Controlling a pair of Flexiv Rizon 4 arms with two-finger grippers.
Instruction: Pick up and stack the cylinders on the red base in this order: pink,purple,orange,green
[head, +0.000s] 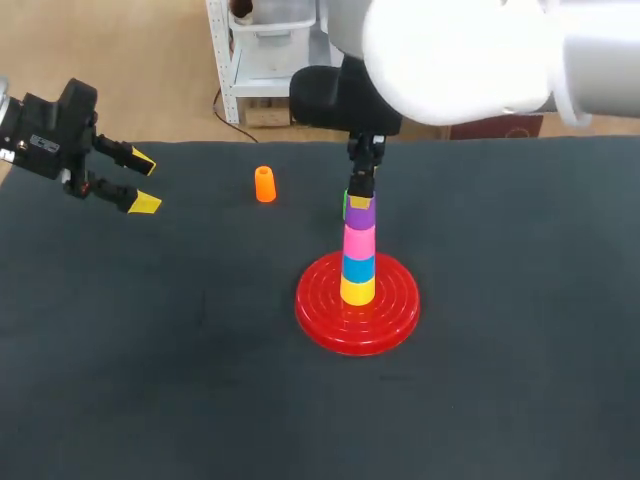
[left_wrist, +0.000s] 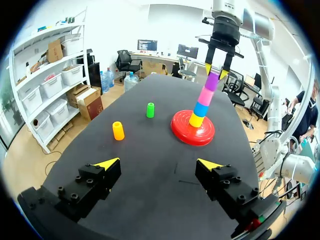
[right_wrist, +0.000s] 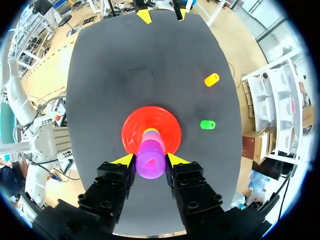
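One purple cylinder (right_wrist: 150, 162) upright atop vertical stack (head: 358, 262).

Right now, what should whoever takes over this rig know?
Left gripper: open, empty, over the table's left side.
Right gripper: shut on the purple cylinder atop the stack on the red base.
Done: pink cylinder sits over the yellow cylinder and blue cylinder; purple is on it, not yet released.
Left: orange cylinder, then green cylinder, both upright on the table, apart from the base.
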